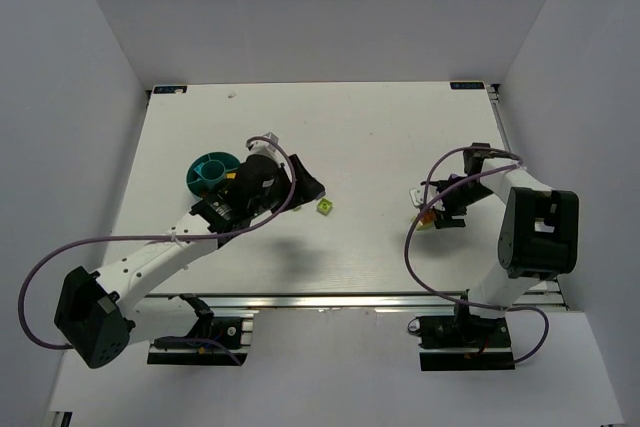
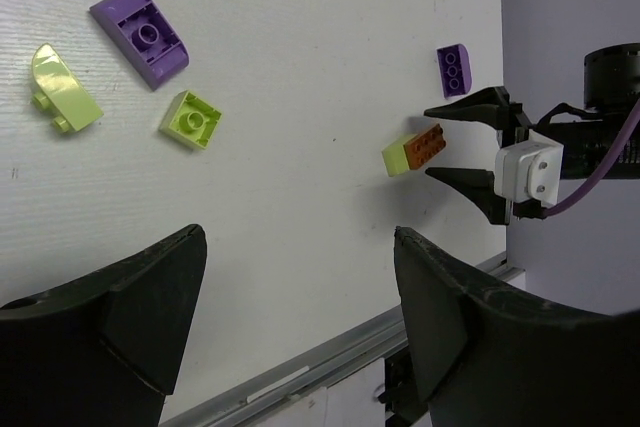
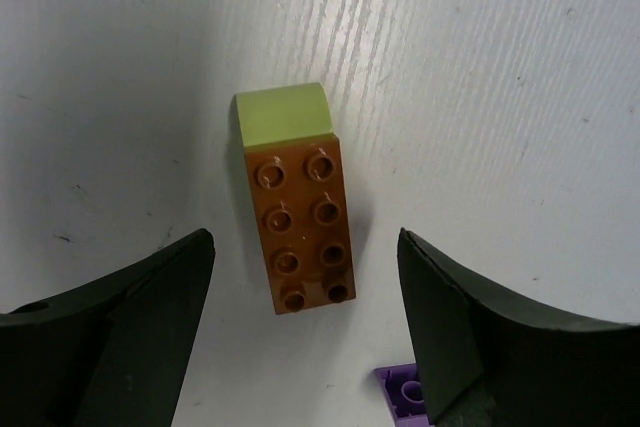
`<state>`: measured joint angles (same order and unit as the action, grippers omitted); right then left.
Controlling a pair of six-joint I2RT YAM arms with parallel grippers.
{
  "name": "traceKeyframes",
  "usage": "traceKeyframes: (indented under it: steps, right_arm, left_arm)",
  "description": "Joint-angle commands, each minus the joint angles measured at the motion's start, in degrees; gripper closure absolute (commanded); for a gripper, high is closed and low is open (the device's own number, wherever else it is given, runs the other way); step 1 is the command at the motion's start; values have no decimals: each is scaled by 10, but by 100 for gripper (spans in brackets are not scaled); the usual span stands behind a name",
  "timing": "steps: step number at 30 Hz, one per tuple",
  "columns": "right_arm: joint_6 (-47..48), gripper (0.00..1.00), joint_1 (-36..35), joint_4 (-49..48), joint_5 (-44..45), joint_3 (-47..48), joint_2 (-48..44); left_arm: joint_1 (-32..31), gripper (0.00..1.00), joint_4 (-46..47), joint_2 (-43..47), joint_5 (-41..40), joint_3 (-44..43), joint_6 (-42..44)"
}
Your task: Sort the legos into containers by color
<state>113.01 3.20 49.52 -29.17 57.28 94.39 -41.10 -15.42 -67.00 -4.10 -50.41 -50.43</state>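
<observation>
Right pincer is hovering spread astride the brown brick; lime piece is butting its twelve o'clock end, purple brick is crowding five o'clock. Left pincer is gaping empty over the surface.

A white table with a metal rail along its near edge is recorded. A round teal bowl with inner dividers is set on the left half. Three bricks are noted close together on the bare surface: a purple curved brick, a lime curved brick and a lime square brick. Towards the right side, a brown eight-stud brick is laid flat, studs up, with a lime piece touching one short end. A small purple brick is noted nearby, not touching it.
</observation>
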Motion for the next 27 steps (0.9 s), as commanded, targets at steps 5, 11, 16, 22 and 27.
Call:
traceKeyframes:
  steps: [5,11,16,22,27]
  right_arm:
    - [141,36,-1,15,46,53,32]
    - [145,60,-5,27,58,60,43]
    - [131,85,-15,72,28,78,31]
    - [-45,100,-66,173,-144,173,4]
    - [-243,100,-122,193,-315,209,4]
  left_arm:
    - [-3,15,-5,35,-18,11,4]
    - [-3,15,12,49,-14,27,7]
    - [-3,15,36,62,3,45,13]
    - [-3,14,101,91,38,87,21]
    - [-3,14,193,102,91,109,43]
